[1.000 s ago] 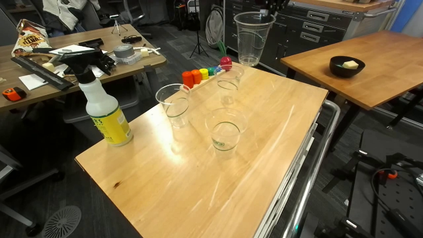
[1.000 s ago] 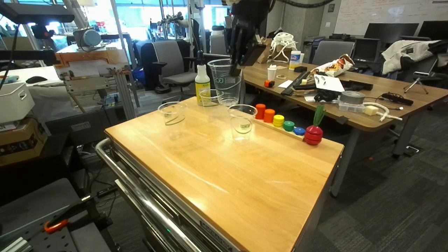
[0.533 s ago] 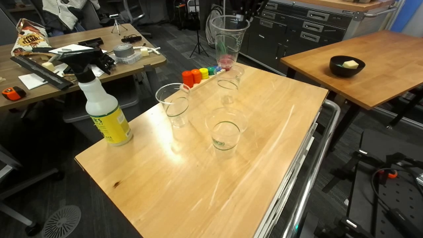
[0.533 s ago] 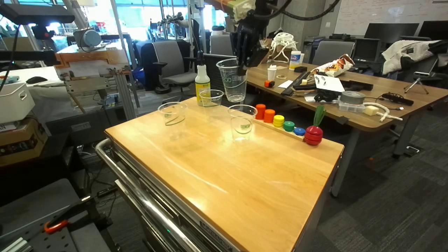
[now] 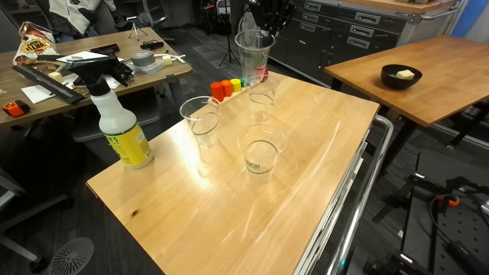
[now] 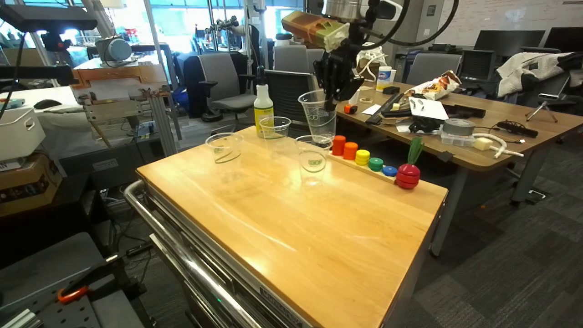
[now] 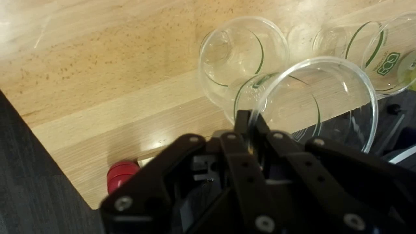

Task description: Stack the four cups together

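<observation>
My gripper [image 7: 249,123] is shut on the rim of a clear cup [image 7: 344,97], which it holds upright but slightly tilted. The held cup also shows in both exterior views [image 5: 254,53] [image 6: 318,116]. Its base overlaps the rim of a standing cup [image 5: 263,101], near the blocks; I cannot tell whether it is inside or against the outside. That standing cup also shows in an exterior view [image 6: 312,166] and the wrist view [image 7: 240,55]. Two more clear cups [image 5: 202,126] [image 5: 261,156] stand upright and apart on the wooden cart top [image 5: 214,214].
A yellow spray bottle [image 5: 130,141] stands at a corner of the cart top. A row of colourful blocks [image 6: 362,157] with a red turnip-like piece [image 6: 407,175] lies along one edge, close to the held cup. A metal handle [image 6: 196,259] runs along the cart's side.
My gripper carried the held cup over and down until its base met the rim of the cup near the blocks. That standing cup has shifted slightly. The remaining two cups stayed still.
</observation>
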`<state>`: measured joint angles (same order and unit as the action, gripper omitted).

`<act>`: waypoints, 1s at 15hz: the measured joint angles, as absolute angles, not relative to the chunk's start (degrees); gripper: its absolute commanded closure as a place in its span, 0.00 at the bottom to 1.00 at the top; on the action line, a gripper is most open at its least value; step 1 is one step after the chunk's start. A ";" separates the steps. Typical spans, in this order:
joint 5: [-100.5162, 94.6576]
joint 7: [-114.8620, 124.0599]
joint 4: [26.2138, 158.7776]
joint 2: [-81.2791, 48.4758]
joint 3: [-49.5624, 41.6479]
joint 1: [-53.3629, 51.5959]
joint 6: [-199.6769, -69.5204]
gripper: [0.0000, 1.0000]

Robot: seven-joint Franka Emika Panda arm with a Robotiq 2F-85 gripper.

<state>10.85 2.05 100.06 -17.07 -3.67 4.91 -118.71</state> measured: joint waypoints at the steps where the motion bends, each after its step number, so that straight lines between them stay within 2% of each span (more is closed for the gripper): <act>1: 10.35 2.05 99.84 -17.00 -3.72 4.92 -118.69 0.99; 15: 9.49 -1.88 102.72 -14.47 -2.83 5.18 -111.78 0.99</act>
